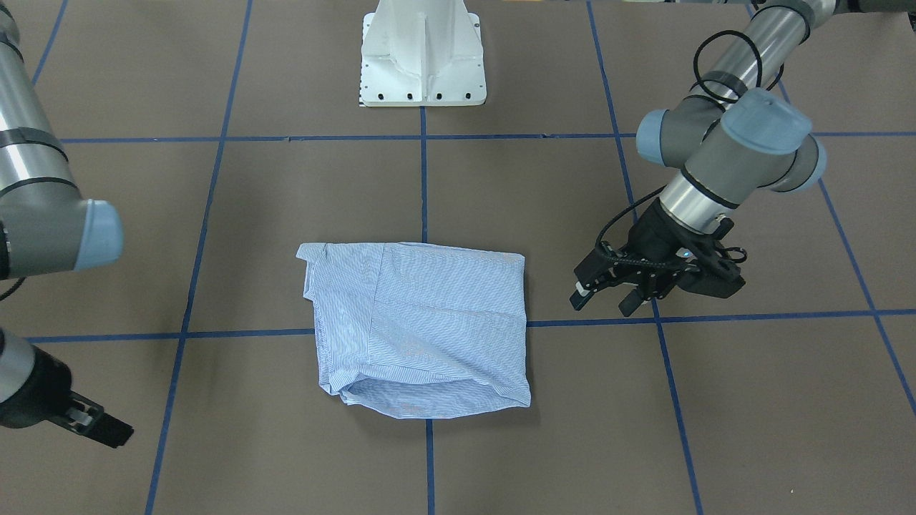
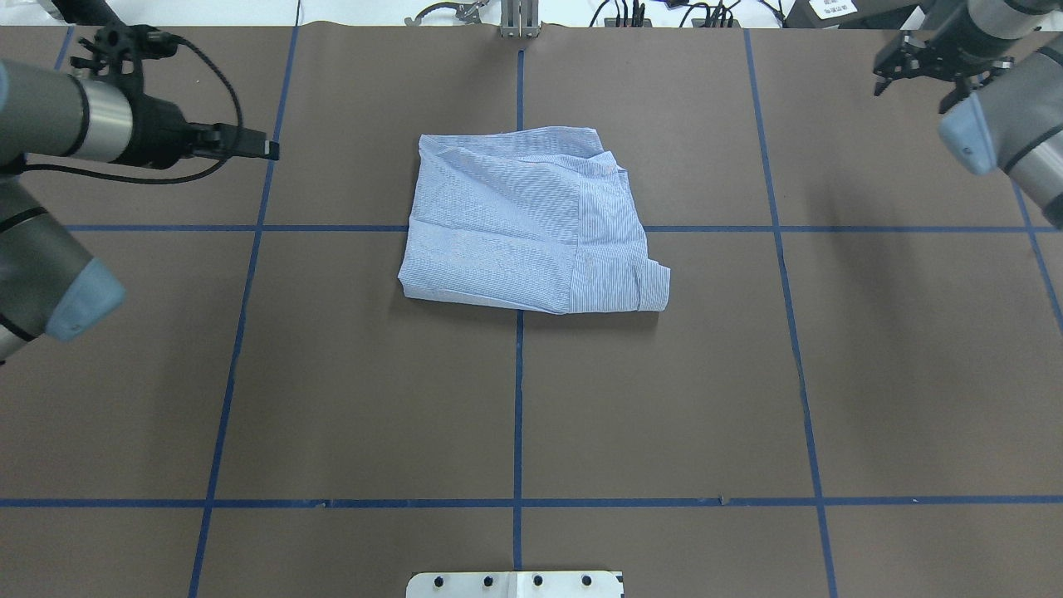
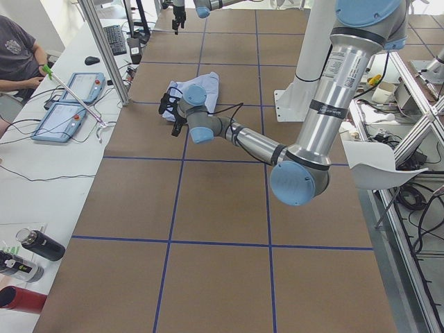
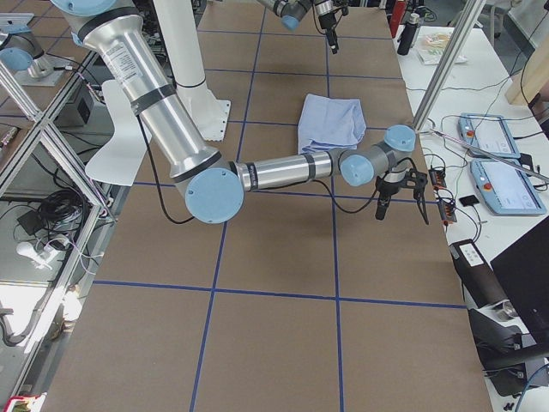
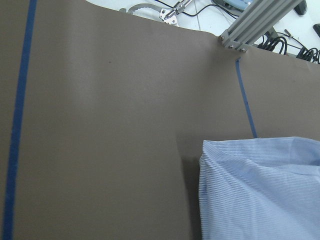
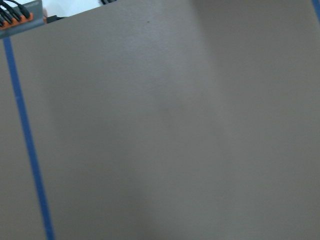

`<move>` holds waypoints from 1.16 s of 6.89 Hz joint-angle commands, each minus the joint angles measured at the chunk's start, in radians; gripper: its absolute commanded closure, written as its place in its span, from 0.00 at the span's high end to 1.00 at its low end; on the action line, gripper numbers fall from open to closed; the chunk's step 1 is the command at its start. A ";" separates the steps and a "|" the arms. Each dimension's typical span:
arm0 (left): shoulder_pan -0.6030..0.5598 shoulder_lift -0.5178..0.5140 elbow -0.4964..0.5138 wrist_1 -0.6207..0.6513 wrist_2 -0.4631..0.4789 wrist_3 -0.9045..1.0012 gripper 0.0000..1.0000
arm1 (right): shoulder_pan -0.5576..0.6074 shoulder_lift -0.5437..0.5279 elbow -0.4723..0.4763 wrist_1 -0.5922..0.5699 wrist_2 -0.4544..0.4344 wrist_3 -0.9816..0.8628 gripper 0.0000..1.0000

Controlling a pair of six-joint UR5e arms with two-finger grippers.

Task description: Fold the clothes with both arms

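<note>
The surface was a wide brown sheet marked into big squares by blue tape lines. The robot's white base stood at the middle of one long edge. Along the opposite edge ran a white bench with two blue tablets, a keyboard, cables and some bottles. A person in a dark shirt sat at it. Aluminium posts rose at the edge of the surface.

The shirt lay folded into a rough rectangle in the middle of the surface, across the central tape line. It was light blue with fine white stripes, a little rumpled, and one corner stuck out.

The left pincer hung off to one side of the shirt, near it but not touching, with a strip of bare surface between them. Its two black fingers stood apart, holding nothing. Its wrist camera caught one edge of the shirt low in the frame.

The right pincer hung well apart from the shirt on the other side, out near the far edge. Its fingers were also spread and empty, and its wrist camera saw mostly brown surface and tape, with a bit of the bench and cables in a top corner.
</note>
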State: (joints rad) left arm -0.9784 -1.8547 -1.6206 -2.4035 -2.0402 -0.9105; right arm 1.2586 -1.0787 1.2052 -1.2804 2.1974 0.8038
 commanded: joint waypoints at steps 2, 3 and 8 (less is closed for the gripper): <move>-0.252 0.161 -0.028 0.123 -0.136 0.564 0.99 | 0.122 -0.247 0.094 -0.005 0.055 -0.404 1.00; -0.348 0.219 -0.027 0.132 -0.223 0.685 0.99 | 0.193 -0.320 0.100 -0.002 0.105 -0.564 1.00; -0.437 0.362 -0.047 0.278 -0.336 0.772 0.99 | 0.326 -0.566 0.339 -0.173 0.090 -0.888 1.00</move>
State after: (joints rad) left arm -1.3892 -1.5007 -1.6615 -2.1880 -2.3622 -0.1404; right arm 1.5792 -1.5404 1.3984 -1.3792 2.3012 -0.0698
